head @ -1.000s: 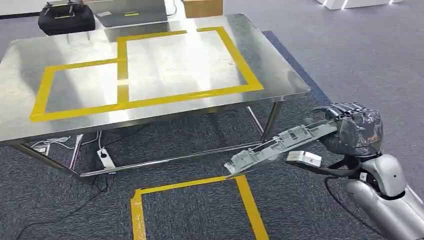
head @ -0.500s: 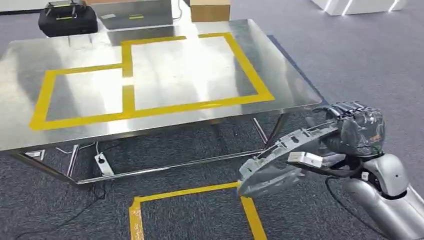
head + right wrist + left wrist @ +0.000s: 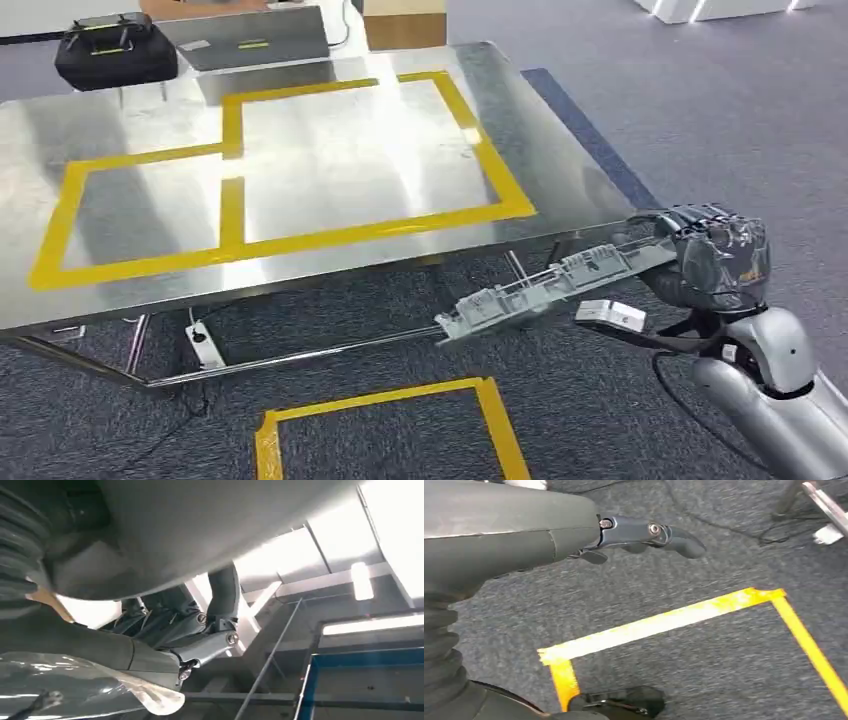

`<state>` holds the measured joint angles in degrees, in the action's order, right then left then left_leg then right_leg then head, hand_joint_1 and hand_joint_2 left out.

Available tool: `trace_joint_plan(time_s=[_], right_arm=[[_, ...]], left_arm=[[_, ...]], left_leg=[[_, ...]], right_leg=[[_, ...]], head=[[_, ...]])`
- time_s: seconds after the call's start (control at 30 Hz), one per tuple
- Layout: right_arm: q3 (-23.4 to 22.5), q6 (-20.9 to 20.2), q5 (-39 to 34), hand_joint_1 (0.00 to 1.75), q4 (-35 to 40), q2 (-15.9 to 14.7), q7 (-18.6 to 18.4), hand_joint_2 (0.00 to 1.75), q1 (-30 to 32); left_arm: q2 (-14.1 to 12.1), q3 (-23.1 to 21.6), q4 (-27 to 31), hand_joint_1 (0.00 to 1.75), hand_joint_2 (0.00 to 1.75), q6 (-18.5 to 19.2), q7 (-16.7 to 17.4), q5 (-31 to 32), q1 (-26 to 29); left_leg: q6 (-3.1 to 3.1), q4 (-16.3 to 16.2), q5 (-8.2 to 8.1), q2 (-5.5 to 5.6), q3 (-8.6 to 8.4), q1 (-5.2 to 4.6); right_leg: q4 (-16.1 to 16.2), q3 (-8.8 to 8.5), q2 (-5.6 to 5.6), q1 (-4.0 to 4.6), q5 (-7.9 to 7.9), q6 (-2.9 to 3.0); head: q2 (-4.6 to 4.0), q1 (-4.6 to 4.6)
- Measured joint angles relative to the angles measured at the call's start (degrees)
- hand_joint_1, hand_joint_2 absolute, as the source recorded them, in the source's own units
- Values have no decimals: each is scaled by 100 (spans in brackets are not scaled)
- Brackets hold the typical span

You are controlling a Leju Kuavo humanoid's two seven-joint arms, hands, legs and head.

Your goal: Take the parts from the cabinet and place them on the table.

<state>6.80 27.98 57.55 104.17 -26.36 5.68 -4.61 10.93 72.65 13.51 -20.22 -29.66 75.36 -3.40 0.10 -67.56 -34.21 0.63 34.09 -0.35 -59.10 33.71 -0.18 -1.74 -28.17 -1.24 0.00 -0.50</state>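
A long grey plastic part [image 3: 540, 285] with ribs and clips is held at one end by my right hand [image 3: 715, 260], which is wrapped in clear film. The part juts out to the left, slightly downward, just in front of and below the front right corner of the steel table [image 3: 350, 140]. A small white camera module on my right arm sits under it near the hand. In the right wrist view the right hand's fingers [image 3: 200, 645] curl over a film-covered surface [image 3: 75, 685]. My left hand [image 3: 639, 535] hangs over the carpet with its fingers stretched out, holding nothing.
Yellow tape [image 3: 480, 150] marks two rectangles on the tabletop. A black case [image 3: 115, 45], a grey laptop [image 3: 250, 35] and a cardboard box [image 3: 405, 20] sit at the far edge. A yellow tape square [image 3: 490, 400] and a power strip [image 3: 203, 345] lie on the carpet.
The camera has shifted slightly. The part's free end dipped toward the floor half a second ago and has now risen again, closer to the table's front edge.
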Motion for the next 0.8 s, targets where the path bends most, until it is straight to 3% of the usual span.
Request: trace_joint_plan(time_s=[0.07, 0.1, 0.17, 0.23, 0.27, 0.3, 0.33, 0.37, 0.4, 0.47, 0.57, 0.6, 0.63, 0.67, 0.73, 0.77, 0.8], right_arm=[[2, 0, 2, 175, 0, 0, 0, 175, 7], [2, 0, 4, 175, 0, 0, 0, 175, 9], [2, 0, 11, 175, 0, 0, 0, 175, 7], [-6, 0, 11, 175, 0, 0, 0, 175, 8], [-7, 0, 9, 175, -4, 2, 0, 175, 4], [-7, 2, 7, 175, -4, 0, 0, 175, -1], [-4, -2, 9, 175, -4, 2, 0, 175, 13], [-2, 0, 7, 175, -4, 2, -4, 175, 30], [-15, 0, 4, 175, 6, -4, -4, 175, 27], [-26, 2, 9, 175, 17, -4, 2, 175, 2], [-37, -2, 7, 175, 17, -4, -7, 175, 37], [-37, -4, 9, 175, 17, -4, -7, 175, 70], [-35, -4, 9, 175, 17, -4, -7, 175, 86], [-35, -4, 9, 175, 17, -4, -9, 175, 85], [-42, -4, 9, 175, 17, -7, -13, 175, 82], [-39, -4, 7, 175, 15, -7, -15, 175, 83], [-46, -4, 4, 175, 29, -11, -15, 175, 79]], left_arm=[[0, 0, 0, 0, 175, 4, 0, 18, 13], [0, 0, -2, 0, 175, 11, 0, 20, 27], [0, -2, -2, 0, 175, 13, 0, 22, 33], [-2, -4, -2, 0, 175, 13, 0, 24, 31], [-18, -4, -2, 0, 175, 13, 2, 26, 28], [-15, -7, -2, 0, 175, 13, 2, 26, 28], [-13, -9, -2, 0, 175, 13, 4, 26, 30], [-13, -9, -4, 0, 175, 13, 4, 26, 51], [-7, -13, -7, 0, 175, 15, 4, 26, 52], [-7, -28, -7, 0, 175, 13, 4, 24, 28], [15, -33, -7, 0, 175, 15, 4, 26, 4], [22, -35, -7, 0, 175, 15, 7, 24, 9], [31, -33, -7, 0, 175, 15, 9, 24, 23], [33, -33, -7, 0, 175, 13, 15, 24, 30], [37, -33, -7, 0, 175, 9, 24, 18, 22], [35, -33, -7, 0, 175, 7, 28, 17, 19], [35, -33, -7, 0, 175, -2, 31, 17, 2]], left_leg=[[-29, -817, -304, -9, 548, 22], [-22, -866, -250, -9, 652, 22], [33, -354, 249, -9, 555, 17], [164, 590, 963, -9, 315, -23], [185, 492, 803, -22, 349, -65], [226, 618, 776, -28, 333, -81], [239, 697, 858, -21, 304, -110], [263, 723, 841, -17, 292, -117], [269, 833, 844, -19, 218, -71], [304, 973, 833, -20, 63, -36], [346, 969, 757, -20, -20, -38], [347, 965, 716, -15, -60, -37], [341, 957, 664, -5, -124, -35], [330, 949, 611, -2, -186, -32], [282, 905, 479, 11, -321, -17], [238, 898, 431, 23, -319, -51], [211, 829, 405, 36, -298, -61]], right_leg=[[-2, -63, 3, 13, -79, 4], [-2, -112, 11, 15, -118, 1], [-1, -257, 24, 31, -220, -7], [17, -375, 22, 44, -334, -37], [27, -444, 22, 51, -351, -61], [48, -415, 45, 25, -349, -83], [59, -411, 36, 26, -381, -135], [114, -445, 32, 22, -388, -152], [175, -507, 33, 43, -410, -190], [-116, -345, 21, 41, -555, -217], [-1395, 476, 24, 44, -949, -247], [-1602, 679, 24, 45, -913, -261], [-1504, 739, 21, 38, -666, -270], [-1193, 670, 18, 31, -356, -277], [-234, 358, 7, 14, 280, -281], [-228, 287, 6, 39, 173, -279], [-30, 134, 24, 41, 105, -223]], head=[[0, 11], [0, 4], [0, 13], [0, 9], [0, -24], [0, -11], [0, 26], [0, 0], [0, 9], [0, -26], [0, -24], [0, -35], [0, -30], [0, -33], [0, -33], [0, -28], [0, -33]])
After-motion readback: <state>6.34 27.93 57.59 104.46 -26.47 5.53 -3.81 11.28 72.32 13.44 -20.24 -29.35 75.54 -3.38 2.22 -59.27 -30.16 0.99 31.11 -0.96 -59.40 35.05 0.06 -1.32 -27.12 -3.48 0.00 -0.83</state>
